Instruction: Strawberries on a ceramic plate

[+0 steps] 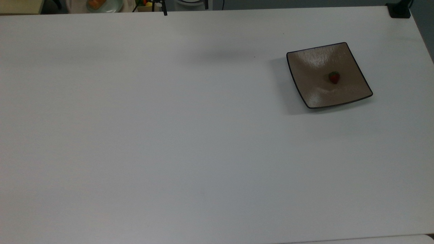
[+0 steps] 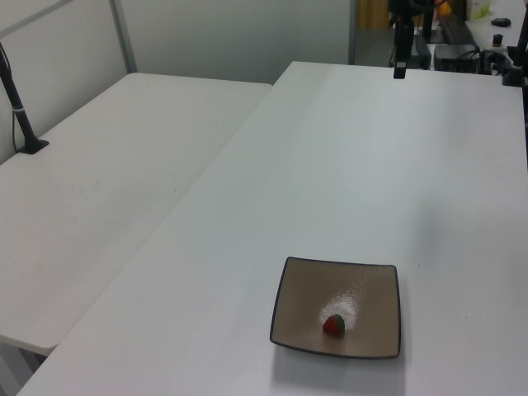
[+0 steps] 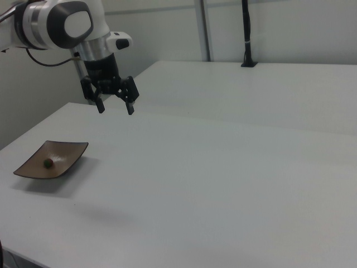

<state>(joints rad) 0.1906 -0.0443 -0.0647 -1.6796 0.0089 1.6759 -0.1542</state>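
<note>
Fingers spread apart and empty, the black 2-finger gripper hangs high over the white table. In the right view, the 1 small red strawberry lies at its 7 o'clock, well apart, already on the square glossy brown ceramic plate. I judge the task done; the white wall stands behind.

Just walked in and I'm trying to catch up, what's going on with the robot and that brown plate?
Nothing is being handled right now. The strawberry sits alone near the middle of the square brown ceramic plate on the white table. The arm's hand hangs in the air well away from the plate, its fingers open and holding nothing. Going by how things lie, the strawberry is already on the plate.
</note>
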